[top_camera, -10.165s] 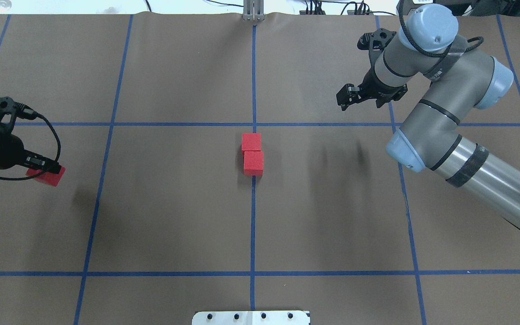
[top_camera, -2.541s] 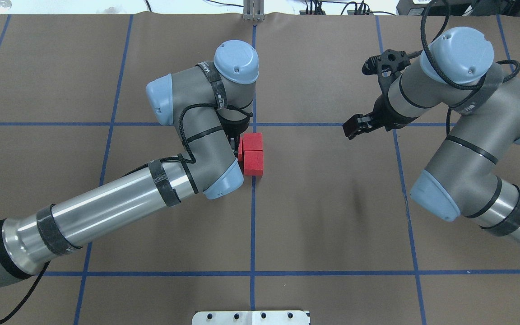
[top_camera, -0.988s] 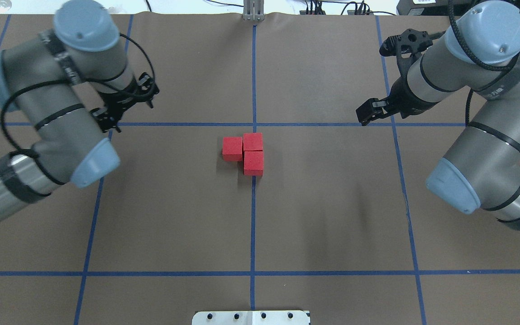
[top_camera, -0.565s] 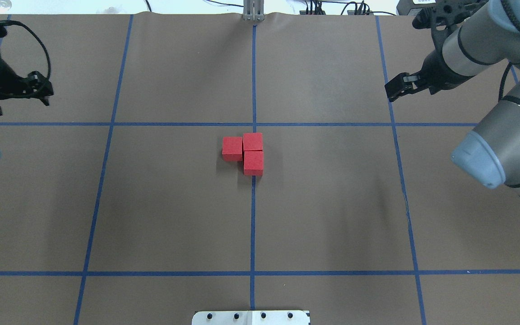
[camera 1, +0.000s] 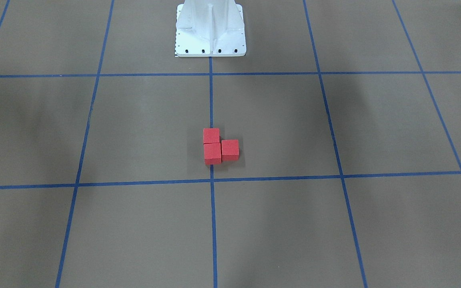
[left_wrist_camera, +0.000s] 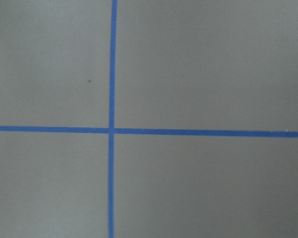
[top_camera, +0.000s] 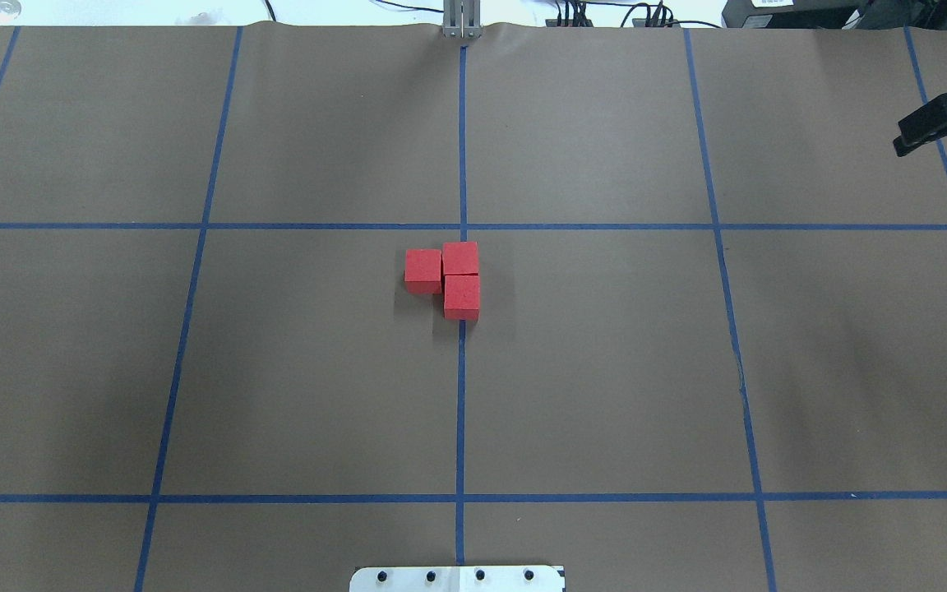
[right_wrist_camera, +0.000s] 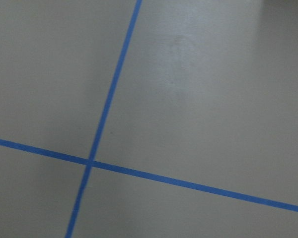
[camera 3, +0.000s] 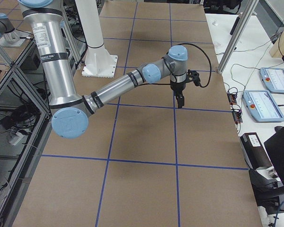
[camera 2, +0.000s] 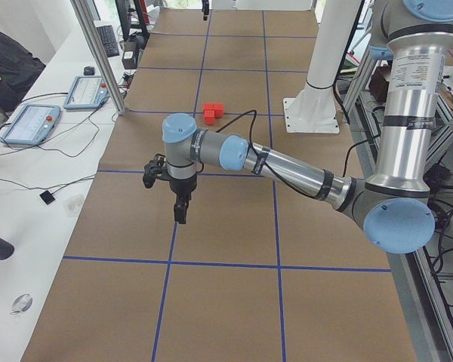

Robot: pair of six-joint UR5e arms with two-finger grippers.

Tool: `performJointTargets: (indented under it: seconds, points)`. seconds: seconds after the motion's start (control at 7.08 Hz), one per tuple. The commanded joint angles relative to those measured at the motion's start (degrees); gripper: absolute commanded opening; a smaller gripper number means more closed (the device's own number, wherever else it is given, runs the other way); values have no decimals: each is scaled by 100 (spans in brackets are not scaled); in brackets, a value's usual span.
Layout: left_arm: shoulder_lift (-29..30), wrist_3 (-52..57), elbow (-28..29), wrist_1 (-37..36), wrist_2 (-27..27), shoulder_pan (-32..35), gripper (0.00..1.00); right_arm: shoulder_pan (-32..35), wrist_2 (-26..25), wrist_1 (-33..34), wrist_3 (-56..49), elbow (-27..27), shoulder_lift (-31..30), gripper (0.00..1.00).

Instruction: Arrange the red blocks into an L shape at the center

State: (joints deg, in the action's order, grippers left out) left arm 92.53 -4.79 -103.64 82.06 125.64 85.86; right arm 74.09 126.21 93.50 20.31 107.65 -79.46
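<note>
Three red blocks lie touching in an L on the brown floor, just on the robot's side of the middle tape crossing [top_camera: 463, 226]: one [top_camera: 459, 258], one [top_camera: 462, 296] and one [top_camera: 422, 270]. They also show in the front view [camera 1: 212, 153] and, small, in the exterior left view [camera 2: 212, 112]. My right gripper [top_camera: 905, 144] hangs at the far right edge, far from the blocks, empty, fingers open; it also shows in the exterior right view [camera 3: 180, 105]. My left gripper [camera 2: 180, 219] points down over bare floor, far from the blocks. I cannot tell if it is open or shut.
The white robot base [camera 1: 210, 32] stands at the table's near edge [top_camera: 457, 578]. Both wrist views show only brown floor and blue tape crossings. Side benches with tablets [camera 2: 30, 124] and an aluminium post [camera 2: 98, 56] border the floor.
The left arm brought the third block beside the other two, let go and pulled out of the overhead view. The right arm has swung out to the far right edge. The blocks have stayed still.
</note>
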Motion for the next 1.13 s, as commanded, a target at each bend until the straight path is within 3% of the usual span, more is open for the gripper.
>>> performJointTargets:
  seconds: [0.0, 0.28, 0.56, 0.85, 0.99]
  points:
    - [-69, 1465, 956, 614, 57, 763, 100, 989, 943, -33, -123, -313, -567, 99]
    - [-199, 1543, 1004, 697, 336, 792, 100, 1475, 1125, 1, -1156, -368, -1026, 99]
    - [-201, 1351, 1127, 1162, 373, 757, 100, 1495, 1107, -42, -1135, -490, -1343, 99]
    - [-200, 638, 978, 1181, 373, 643, 100, 1477, 1108, -60, -1161, -955, -1370, 99]
    - [-200, 629, 969, 1181, 373, 642, 100, 1477, 1142, -60, -1152, -809, -1362, 99]
